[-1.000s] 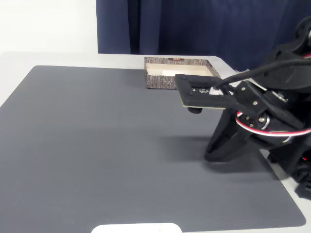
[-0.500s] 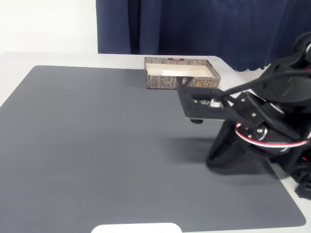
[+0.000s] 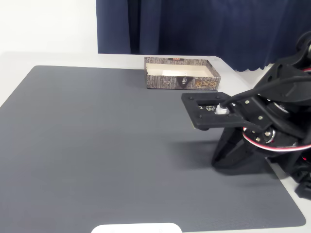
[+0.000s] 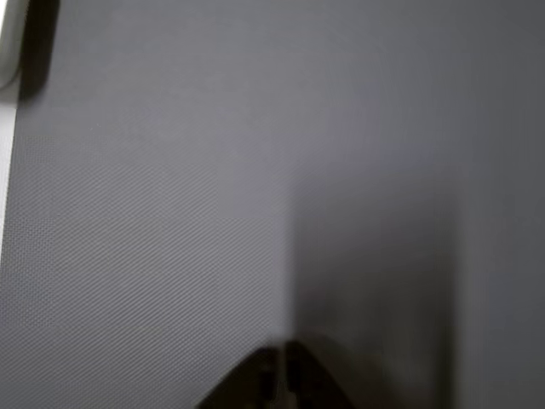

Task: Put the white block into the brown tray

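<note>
The brown tray (image 3: 181, 83) stands at the far edge of the grey mat, its wood-grain sides facing me and its inside pale cream. A flat, brighter white shape inside its left half looks like the white block (image 3: 166, 73), lying on the tray's floor; its outline is faint. My gripper (image 3: 197, 111) hovers over the mat in front of the tray, a short way toward the right, apart from it. In the wrist view the gripper (image 4: 285, 388) tips meet at the bottom edge, shut with nothing between them, above bare mat.
The grey mat (image 3: 97, 145) covers most of the white table (image 3: 48, 58). A wide white rounded shape (image 3: 136, 228) pokes in at the front edge. The arm's black wrist and gripper fill the right side. A dark blue curtain (image 3: 204, 24) hangs behind.
The gripper has drawn back from over the tray's front wall, moving nearer and lower over the mat. The tray has not moved.
</note>
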